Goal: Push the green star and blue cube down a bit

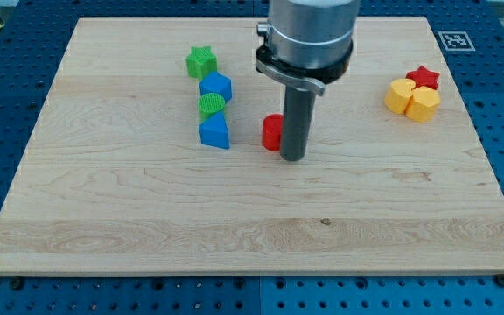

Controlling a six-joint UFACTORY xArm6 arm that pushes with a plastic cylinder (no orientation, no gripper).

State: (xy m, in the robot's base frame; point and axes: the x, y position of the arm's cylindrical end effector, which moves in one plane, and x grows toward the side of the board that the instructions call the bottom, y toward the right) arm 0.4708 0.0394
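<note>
The green star (pixel 201 62) lies at the upper left-centre of the wooden board (pixel 147 210). Just below it, to its right, sits the blue cube (pixel 217 87). A green cylinder (pixel 211 105) and a blue triangular block (pixel 215 133) continue the column downward. My tip (pixel 292 158) rests on the board to the right of this column, touching the right side of a red block (pixel 272 132) that the rod partly hides. The tip is well right of and below the star and the cube.
At the right stand a red star (pixel 423 77) and two yellow blocks (pixel 400 95) (pixel 423 104), clustered together. The arm's grey body (pixel 309 35) hangs over the board's top centre. A marker tag (pixel 452 39) sits off the top right corner.
</note>
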